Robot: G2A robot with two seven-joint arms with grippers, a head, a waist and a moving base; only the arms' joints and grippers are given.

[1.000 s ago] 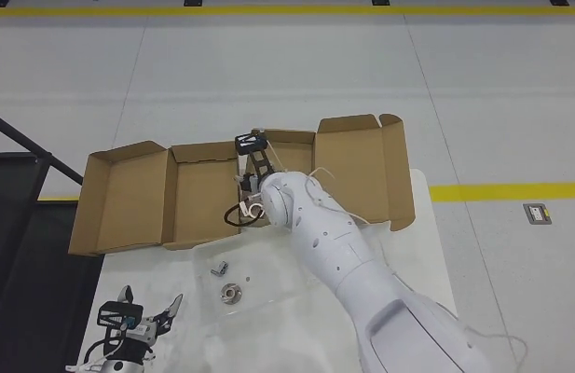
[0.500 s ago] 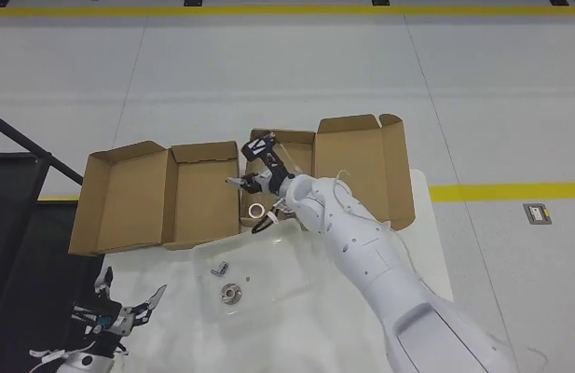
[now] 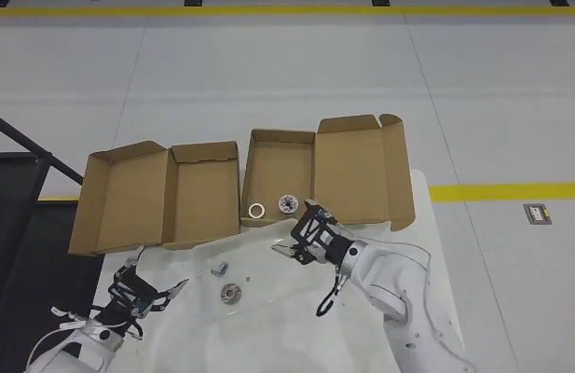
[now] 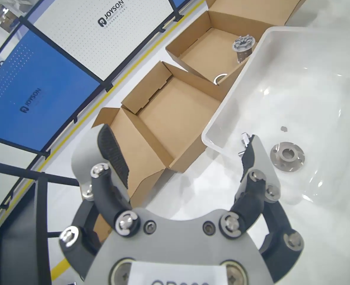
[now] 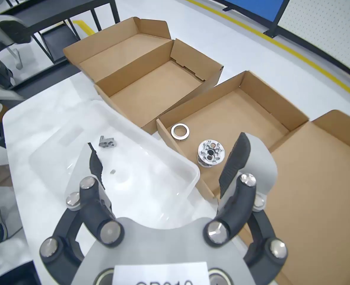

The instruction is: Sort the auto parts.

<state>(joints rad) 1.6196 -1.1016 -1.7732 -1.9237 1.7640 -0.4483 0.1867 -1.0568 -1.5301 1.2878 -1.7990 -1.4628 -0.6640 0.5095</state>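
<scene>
Grippers bracket a clear tray (image 3: 268, 294), both spread wide and holding nothing: the left gripper (image 4: 178, 137) hangs off the tray's left near corner, the right gripper (image 5: 166, 142) over its right end. Inside the tray, a flanged hub (image 3: 230, 294) lies flat, bore facing up; just beyond it a small bracket (image 3: 218, 270) lies with its long axis slanting across the floor. Past the tray's far rim stand a left box (image 3: 205, 196) and a right box (image 3: 278, 168). The right one holds a flat ring (image 3: 257, 212) and a toothed wheel (image 3: 288, 202) standing face up.
</scene>
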